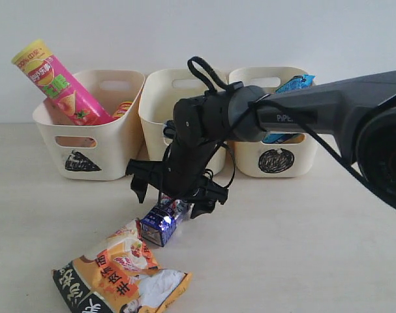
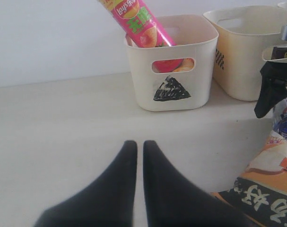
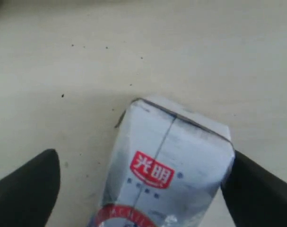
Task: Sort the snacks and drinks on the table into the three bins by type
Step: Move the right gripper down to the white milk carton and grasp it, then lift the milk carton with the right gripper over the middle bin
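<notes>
A slim blue, white and silver drink carton [image 1: 160, 222] [image 3: 167, 165] lies on the table [image 1: 302, 248]. My right gripper [image 1: 171, 199] [image 3: 142, 163] is open and straddles it; one finger touches the carton's side, the other stands apart. The pink chip tube [image 1: 57, 81] [image 2: 138, 21] leans in the triangle bin [image 1: 54, 127] [image 2: 200, 80], with a yellow-orange tube [image 1: 122, 107] beside it. In the circle bin [image 1: 295, 160] sits a blue packet [image 1: 294, 83]. The orange-black-white bag [image 1: 119, 274] [image 2: 271, 189] lies near the front. My left gripper [image 2: 140, 144] is shut and holds nothing, raised over bare table.
The middle bin [image 1: 155, 111] [image 2: 238, 61] stands between the other two, partly hidden by my right arm [image 1: 328, 104]. The bag lies close to the carton's near end. A pale wall runs behind the bins.
</notes>
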Available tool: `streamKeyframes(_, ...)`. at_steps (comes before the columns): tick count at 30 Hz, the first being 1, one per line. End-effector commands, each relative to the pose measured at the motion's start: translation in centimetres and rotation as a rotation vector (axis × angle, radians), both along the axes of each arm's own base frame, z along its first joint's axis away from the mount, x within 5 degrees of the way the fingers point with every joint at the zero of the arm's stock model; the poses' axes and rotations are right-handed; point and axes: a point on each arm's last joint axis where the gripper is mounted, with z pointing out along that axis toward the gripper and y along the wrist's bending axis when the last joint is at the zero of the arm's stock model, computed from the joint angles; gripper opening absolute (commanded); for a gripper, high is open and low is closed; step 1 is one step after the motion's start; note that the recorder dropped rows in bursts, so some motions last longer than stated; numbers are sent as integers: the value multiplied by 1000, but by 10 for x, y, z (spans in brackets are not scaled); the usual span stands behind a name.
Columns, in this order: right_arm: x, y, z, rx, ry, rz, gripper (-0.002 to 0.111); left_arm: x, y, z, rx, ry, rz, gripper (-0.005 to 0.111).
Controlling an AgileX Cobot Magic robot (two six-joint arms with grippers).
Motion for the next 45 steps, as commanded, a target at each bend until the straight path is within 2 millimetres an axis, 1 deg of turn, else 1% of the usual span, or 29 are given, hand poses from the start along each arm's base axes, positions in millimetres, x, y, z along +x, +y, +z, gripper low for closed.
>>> streamKeyframes(1,1,1,2,2,-10,6,52,0,0,-1,7,-2,0,4)
streamKeyframes(3,0,-1,1,-9,5,7,36,0,0,-1,7,-2,0,4)
streamKeyframes(5,-2,-2,0,-25,21,19,14,0,0,-1,7,-2,0,4)
streamKeyframes(6,-2,-2,0,-34,23,34,6,0,0,-1,7,-2,0,4)
streamKeyframes(7,-3,-3,0,-43,31,43,0,0,0,-1,7,-2,0,4)
streamKeyframes(10,-5,-4,0,-58,46,55,0,0,0,-1,7,-2,0,4)
streamKeyframes(13,-5,-5,7,-63,30,74,0,0,0,-1,7,-2,0,4)
streamKeyframes(18,-7,-7,32,-57,-33,142,0,0,0,-1,7,-2,0,4)
streamKeyframes(20,-10,-7,42,-46,-50,206,0,0,0,-1,7,-2,0,4)
streamKeyframes(23,-15,-9,63,-40,-88,287,0,0,0,-1,7,-2,0,4)
streamKeyframes(28,-23,-15,104,-37,-199,394,0,0,0,-1,7,-2,0,4)
streamKeyframes(29,-24,-17,116,-28,-237,402,0,0,0,-1,7,-2,0,4)
streamKeyframes(31,-26,-20,133,-14,-301,406,0,0,0,-1,7,-2,0,4)
streamKeyframes(32,-27,-22,145,0,-349,404,0,0,0,-1,7,-2,0,4)
streamKeyframes(35,-29,-26,172,26,-482,417,0,0,0,-1,7,-2,0,4)
streamKeyframes(38,-29,-28,192,23,-623,449,0,0,0,-1,7,-2,0,4)
streamKeyframes(42,-21,-30,199,-42,-764,484,0,0,0,-1,7,-2,0,4)
streamKeyframes(45,-15,-28,199,-71,-840,495,0,0,0,-1,7,-2,0,4)
